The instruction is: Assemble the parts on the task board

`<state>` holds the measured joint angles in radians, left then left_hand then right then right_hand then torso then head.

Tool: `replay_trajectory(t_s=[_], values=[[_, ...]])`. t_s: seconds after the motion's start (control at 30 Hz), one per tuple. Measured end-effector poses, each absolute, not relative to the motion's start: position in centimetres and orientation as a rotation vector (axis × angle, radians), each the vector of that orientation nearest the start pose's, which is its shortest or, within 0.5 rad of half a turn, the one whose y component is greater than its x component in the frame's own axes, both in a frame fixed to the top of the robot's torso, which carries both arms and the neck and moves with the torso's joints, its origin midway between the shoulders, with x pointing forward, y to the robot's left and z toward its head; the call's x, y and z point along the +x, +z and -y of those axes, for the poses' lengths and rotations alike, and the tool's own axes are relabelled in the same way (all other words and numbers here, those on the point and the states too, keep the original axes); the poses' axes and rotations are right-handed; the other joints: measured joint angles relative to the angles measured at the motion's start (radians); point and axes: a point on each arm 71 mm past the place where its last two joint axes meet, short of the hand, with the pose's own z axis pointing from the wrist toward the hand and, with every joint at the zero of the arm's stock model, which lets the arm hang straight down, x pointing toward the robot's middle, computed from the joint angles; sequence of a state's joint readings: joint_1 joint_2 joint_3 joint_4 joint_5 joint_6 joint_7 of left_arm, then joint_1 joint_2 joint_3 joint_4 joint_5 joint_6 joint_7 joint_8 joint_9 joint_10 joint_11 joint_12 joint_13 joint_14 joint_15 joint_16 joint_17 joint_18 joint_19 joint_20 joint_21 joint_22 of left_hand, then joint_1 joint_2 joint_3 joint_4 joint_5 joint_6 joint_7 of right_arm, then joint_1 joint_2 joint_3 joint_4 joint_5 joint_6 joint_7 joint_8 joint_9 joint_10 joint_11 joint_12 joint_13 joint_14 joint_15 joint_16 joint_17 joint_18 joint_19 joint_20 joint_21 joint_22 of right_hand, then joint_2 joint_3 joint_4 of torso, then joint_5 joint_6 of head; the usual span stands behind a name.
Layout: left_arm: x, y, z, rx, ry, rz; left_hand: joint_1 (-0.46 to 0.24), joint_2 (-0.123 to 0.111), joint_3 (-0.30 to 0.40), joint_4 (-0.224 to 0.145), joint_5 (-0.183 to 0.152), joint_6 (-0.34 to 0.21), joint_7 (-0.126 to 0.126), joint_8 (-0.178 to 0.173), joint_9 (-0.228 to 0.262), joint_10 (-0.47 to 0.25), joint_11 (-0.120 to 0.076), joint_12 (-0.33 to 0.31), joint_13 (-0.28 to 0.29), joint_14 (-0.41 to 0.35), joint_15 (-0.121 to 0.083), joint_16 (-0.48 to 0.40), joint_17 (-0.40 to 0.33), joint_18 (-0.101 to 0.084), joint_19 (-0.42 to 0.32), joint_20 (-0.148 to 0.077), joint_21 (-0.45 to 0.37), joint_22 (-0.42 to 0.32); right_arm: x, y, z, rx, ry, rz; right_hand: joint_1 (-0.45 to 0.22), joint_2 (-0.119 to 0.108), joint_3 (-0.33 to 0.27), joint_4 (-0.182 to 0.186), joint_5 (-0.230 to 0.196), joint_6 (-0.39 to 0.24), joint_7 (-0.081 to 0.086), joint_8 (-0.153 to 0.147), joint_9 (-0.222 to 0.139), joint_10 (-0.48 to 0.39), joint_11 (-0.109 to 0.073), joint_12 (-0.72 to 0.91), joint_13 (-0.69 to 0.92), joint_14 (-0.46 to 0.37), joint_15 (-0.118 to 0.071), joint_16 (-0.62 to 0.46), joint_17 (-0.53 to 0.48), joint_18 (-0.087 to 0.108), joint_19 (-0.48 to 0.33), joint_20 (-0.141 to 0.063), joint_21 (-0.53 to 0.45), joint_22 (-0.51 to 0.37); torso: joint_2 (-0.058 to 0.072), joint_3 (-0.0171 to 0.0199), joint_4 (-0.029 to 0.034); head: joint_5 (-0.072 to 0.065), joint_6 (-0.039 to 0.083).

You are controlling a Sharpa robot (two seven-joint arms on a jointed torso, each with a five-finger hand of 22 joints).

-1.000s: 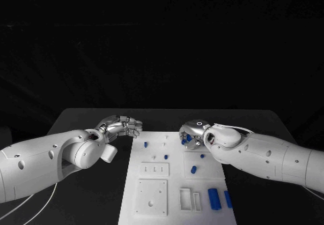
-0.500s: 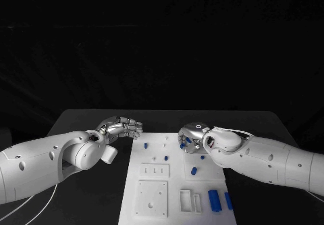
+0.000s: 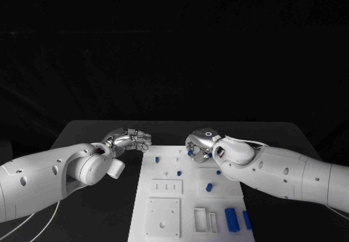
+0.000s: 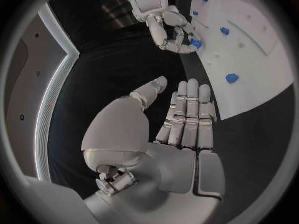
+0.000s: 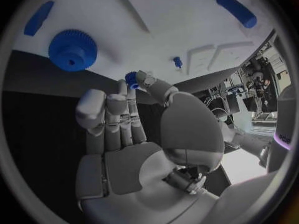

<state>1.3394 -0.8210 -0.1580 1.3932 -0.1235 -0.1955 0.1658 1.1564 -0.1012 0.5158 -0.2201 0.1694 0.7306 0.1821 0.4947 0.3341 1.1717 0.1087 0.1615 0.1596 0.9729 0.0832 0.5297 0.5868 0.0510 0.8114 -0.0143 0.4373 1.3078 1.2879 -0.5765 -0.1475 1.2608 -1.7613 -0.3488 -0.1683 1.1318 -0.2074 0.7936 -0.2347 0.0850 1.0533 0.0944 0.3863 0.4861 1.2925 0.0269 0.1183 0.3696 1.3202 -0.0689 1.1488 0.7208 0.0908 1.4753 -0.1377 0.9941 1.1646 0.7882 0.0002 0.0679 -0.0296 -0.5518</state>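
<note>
At centre of the black surface [image 3: 95, 126] lies the white task board [image 3: 190, 194], stretching from between the two hands toward the robot.

Over the board's far edge, right hand [image 3: 200, 145] hovering with a small blue gear-like part [image 5: 131, 79] pinched between thumb and fingertips; seen from the left wrist as a blue piece at the fingertips right at the board's rim. Remaining fingers loosely curled alongside.

Just off the board's far left corner, above bare black surface, left hand [image 3: 131, 138] holding nothing. From the head camera, fingers look curled inward; from its own wrist camera, fingers [image 4: 190, 112] lie straight and side by side with the thumb slightly apart. Touching no part.

On the board: a large blue gear [image 5: 72, 49] near the right hand, close to the board's edge; a small blue peg [image 3: 157, 159] standing near the far left; another small blue piece [image 3: 179, 173] toward the middle; a short blue piece [image 3: 209, 187] right of centre; two long blue bars [image 3: 237, 219] lying side by side at the near right corner. White raised plates with slots and holes [image 3: 163, 217] occupying the near left portion.
</note>
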Motion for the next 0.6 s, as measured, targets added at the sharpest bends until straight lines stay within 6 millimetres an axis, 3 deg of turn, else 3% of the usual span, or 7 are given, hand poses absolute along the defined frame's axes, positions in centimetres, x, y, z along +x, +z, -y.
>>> replay_trajectory(t_s=[0.27,0.6], values=[[51.8,-17.2,-22.9,-0.999,-1.345,-1.689,0.0,0.0,0.003,-0.003,0.0,0.0,0.0,0.0,0.0,0.0,0.0,-0.004,0.001,0.0,0.0,0.0,0.0,0.0,0.0,0.0,0.0,0.0,53.1,-18.2,11.3,-0.514,0.404,-1.454,0.0,0.0,0.008,0.002,-0.001,0.002,-0.002,0.0,0.0,0.0,0.0,0.0,0.002,0.001,-0.002,0.0,-0.003,0.0,0.0,0.0,0.0,0.001,0.002,0.0001,0.0001,-0.001,0.005],[51.9,-17.2,-22.3,-0.993,-1.352,-1.696,0.0,0.0,0.003,-0.003,0.0,0.0,0.0,0.0,0.001,0.0,0.0,-0.004,0.001,0.0,0.0,0.0,0.0,0.0,0.0,0.0,0.004,0.0,53.4,-18.1,10.2,-0.531,0.377,-1.412,0.001,0.0,0.017,0.005,-0.008,0.005,-0.005,-0.001,0.001,0.0,0.0,0.0,0.005,0.001,-0.002,0.004,-0.005,0.0,0.0,0.0,0.0,0.002,0.003,-0.0005,0.0041,0.003,0.007]])
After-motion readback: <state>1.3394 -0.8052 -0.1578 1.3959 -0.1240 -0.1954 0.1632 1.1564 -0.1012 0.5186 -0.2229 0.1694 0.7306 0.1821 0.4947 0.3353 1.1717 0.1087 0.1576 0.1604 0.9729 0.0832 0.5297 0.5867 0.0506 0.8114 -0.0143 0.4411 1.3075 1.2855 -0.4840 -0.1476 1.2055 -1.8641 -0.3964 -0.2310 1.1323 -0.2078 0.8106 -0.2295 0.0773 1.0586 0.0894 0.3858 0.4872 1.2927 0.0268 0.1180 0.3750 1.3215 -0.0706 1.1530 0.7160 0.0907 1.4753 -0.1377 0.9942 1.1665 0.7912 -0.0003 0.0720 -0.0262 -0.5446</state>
